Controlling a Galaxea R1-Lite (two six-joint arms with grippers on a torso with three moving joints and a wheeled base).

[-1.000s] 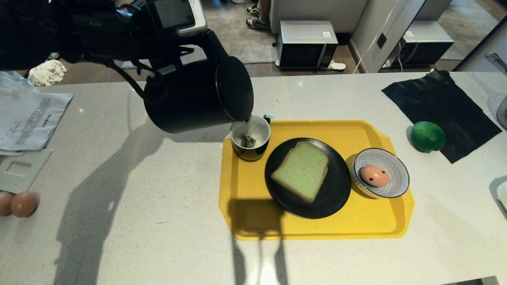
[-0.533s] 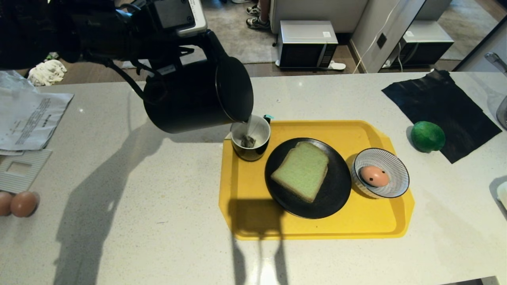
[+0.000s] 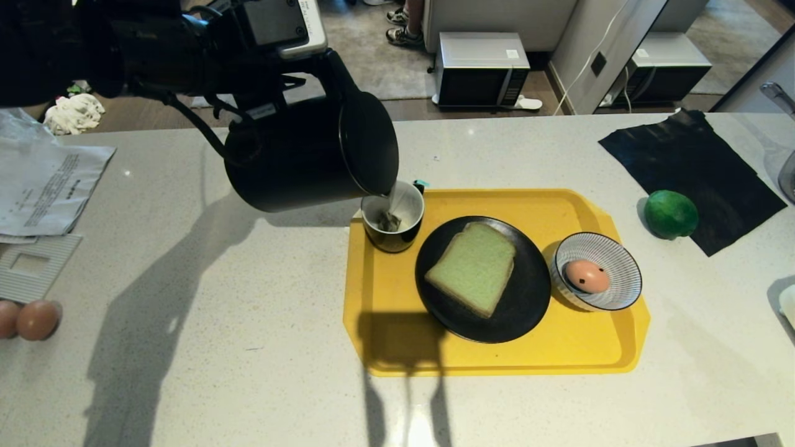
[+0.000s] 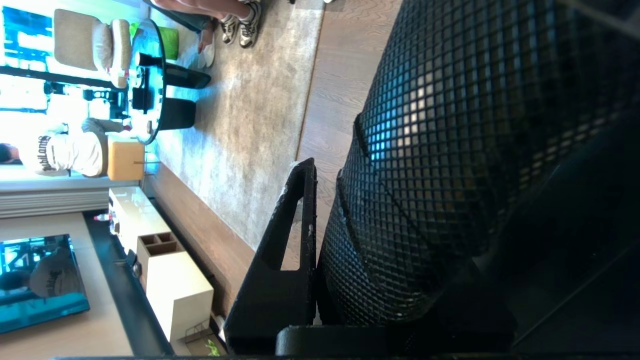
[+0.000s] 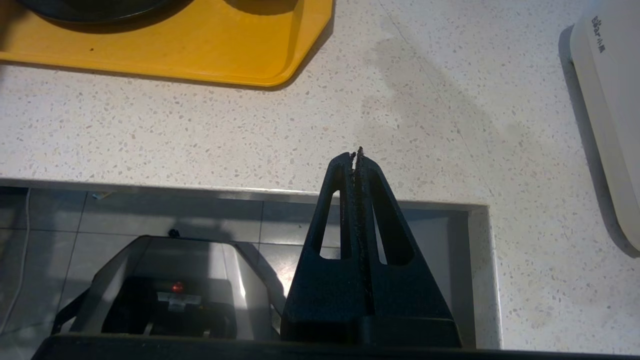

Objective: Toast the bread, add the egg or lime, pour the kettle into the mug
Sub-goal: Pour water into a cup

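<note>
White speckled counter [image 3: 248,347] is offering open room at 7 o'clock. Left gripper [image 3: 282,81] is gripping the tall matte black kettle [image 3: 304,155], tilting its spout over the glossy black mug [image 3: 392,217] at the yellow tray's [image 3: 559,354] 10 o'clock corner. Right gripper [image 5: 356,156] is sitting closed and empty over the counter's near edge.

1. The kettle [image 3: 310,152], a matte black cylinder with a round lid, hangs tipped toward 3 o'clock, its spout at the mug's rim, a thin stream falling in.
2. The mug [image 3: 393,222], glossy black with a white inside, stands upright; something dark lies in it.
3. The bread [image 3: 472,267], a thick pale green slice with a tan crust, lies flat at 4 o'clock of the mug.
4. The egg [image 3: 586,276], pinkish-tan with a black spot, lies at 3 o'clock of the bread.
5. The lime [image 3: 670,214], dark green and glossy, sits at 1 o'clock of the egg.
</note>
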